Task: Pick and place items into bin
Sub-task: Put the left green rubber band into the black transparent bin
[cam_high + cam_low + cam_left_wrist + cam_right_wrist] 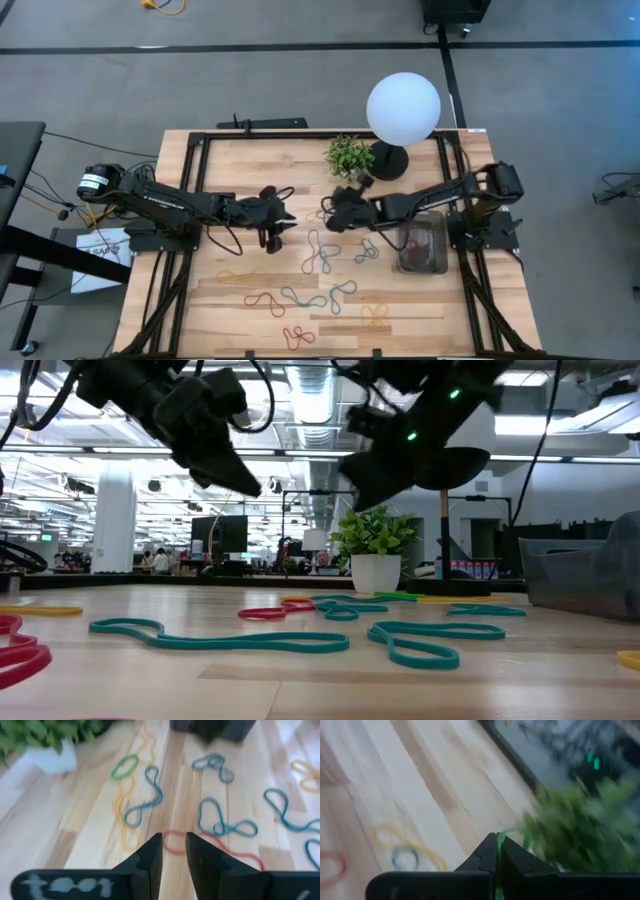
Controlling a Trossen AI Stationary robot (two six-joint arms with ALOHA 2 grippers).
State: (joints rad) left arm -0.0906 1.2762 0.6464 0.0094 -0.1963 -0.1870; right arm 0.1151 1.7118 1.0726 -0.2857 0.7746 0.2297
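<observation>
Several coloured rubber bands point(320, 255) lie loose on the wooden table, more near the front point(290, 297). The dark translucent bin point(423, 262) stands at the right, with something reddish inside. My left gripper point(285, 222) hovers open at mid-table above a red band point(170, 851), with blue point(145, 802), yellow point(121, 810) and green point(125, 766) bands beyond it. My right gripper point(326, 212) faces it from the right, near the plant, shut on a green band point(515, 833). My right gripper pinches a strand of the green band point(499, 839) between its two fingertips, slanting downward from the table's right side. A small loop of the band point(522, 835) arcs out beyond the tips. Whether any of the band still rests on the table, I cannot tell.
A small potted plant point(349, 155) and a lamp with a white globe point(403, 108) on a black base stand at the table's far edge, close behind my right gripper. Black frame rails point(190, 190) run along the table's sides.
</observation>
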